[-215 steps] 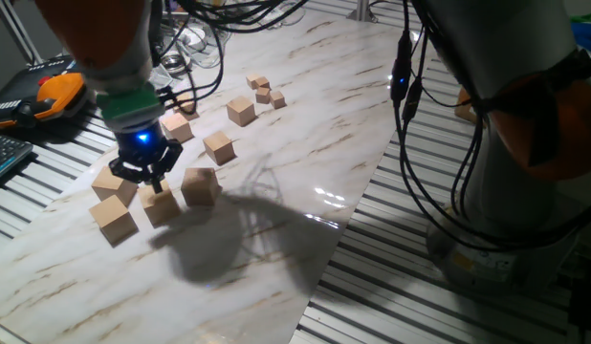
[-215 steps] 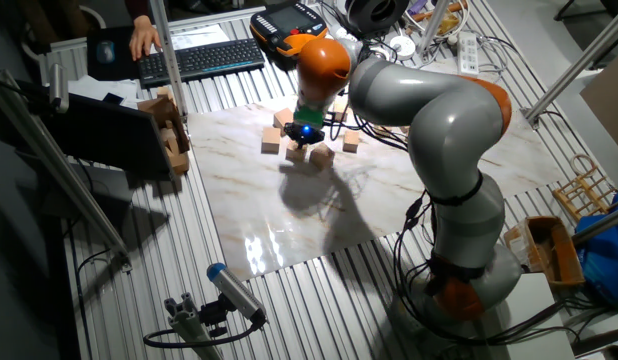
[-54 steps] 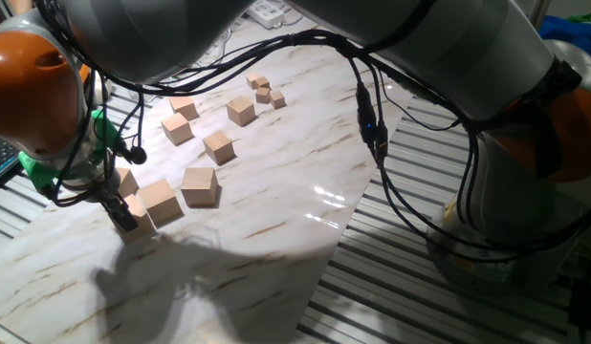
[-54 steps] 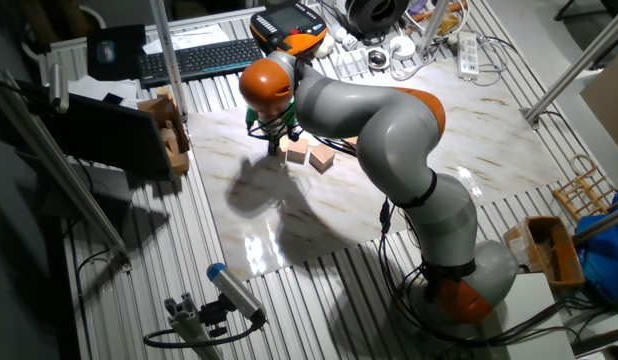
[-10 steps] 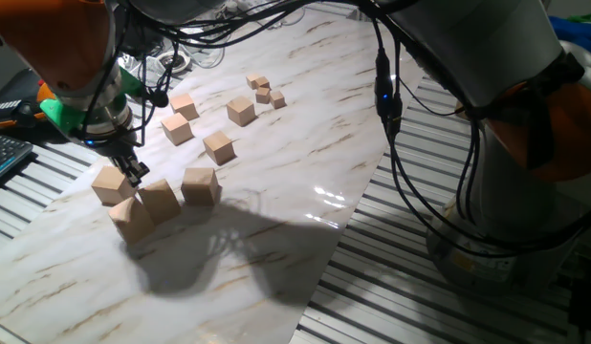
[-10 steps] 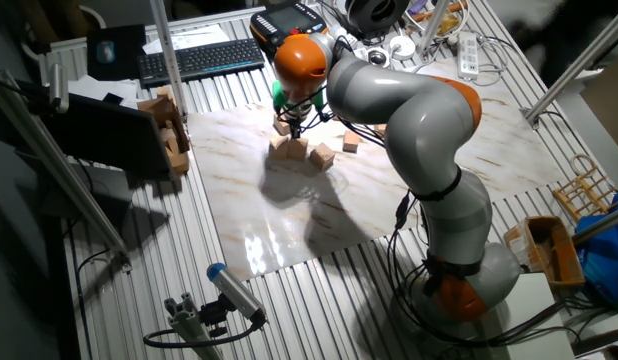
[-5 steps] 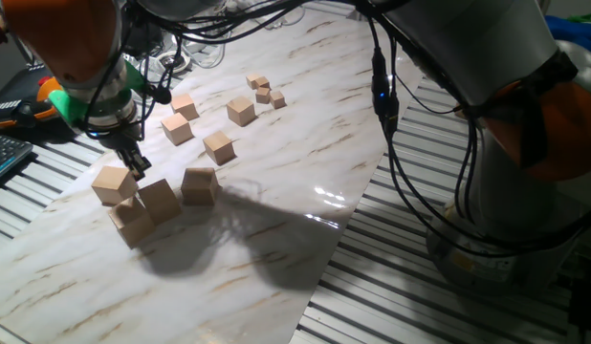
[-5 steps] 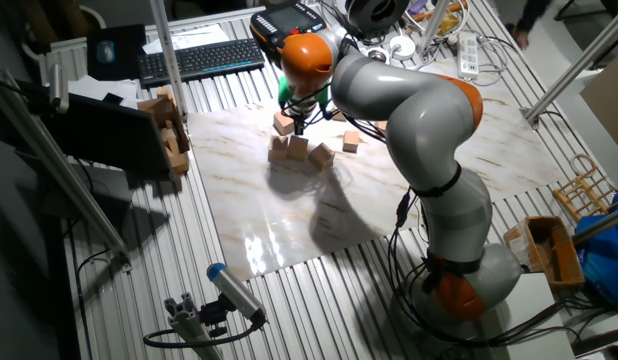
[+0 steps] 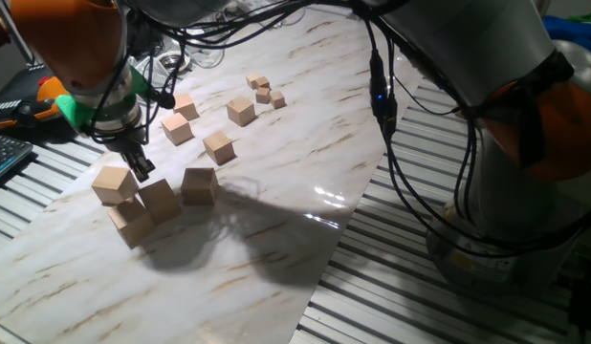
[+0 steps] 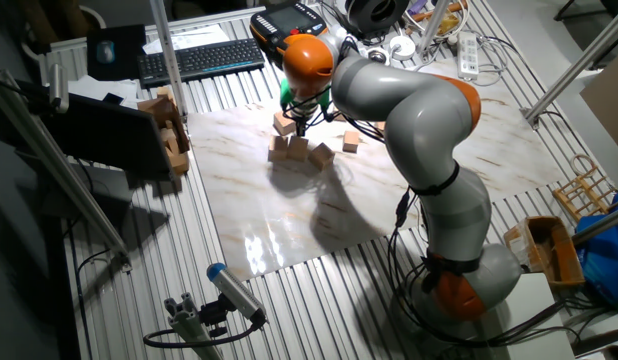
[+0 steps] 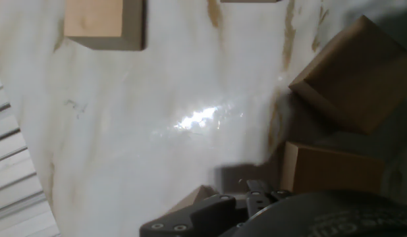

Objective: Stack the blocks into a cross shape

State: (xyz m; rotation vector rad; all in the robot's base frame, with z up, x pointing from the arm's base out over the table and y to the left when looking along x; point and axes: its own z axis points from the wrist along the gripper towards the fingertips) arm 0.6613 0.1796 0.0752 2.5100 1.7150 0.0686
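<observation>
On the near left part of the marble table [image 9: 276,191], in one fixed view, four large blocks are grouped: the nearest block [image 9: 131,222] lies at the front of the group, a second block [image 9: 159,200] is set just behind and to its right, touching it, and a third block [image 9: 199,185] lies just to the right of that one. The fourth block [image 9: 113,183] is seen at the left, just behind the nearest block; it rests on the table. The gripper [image 9: 140,164] is positioned just to the right of this block, its dark fingers pointing down; the fingers are closed, but whether they are in contact with the block cannot be determined from any view. Farther back, four medium cubes [image 9: 218,146] are spread across the table, well apart from the group. At the far end, a cluster of tiny cubes [image 9: 265,91] is noted. In the other fixed view, the grouped blocks [image 10: 294,150] lie beneath the orange wrist.
</observation>
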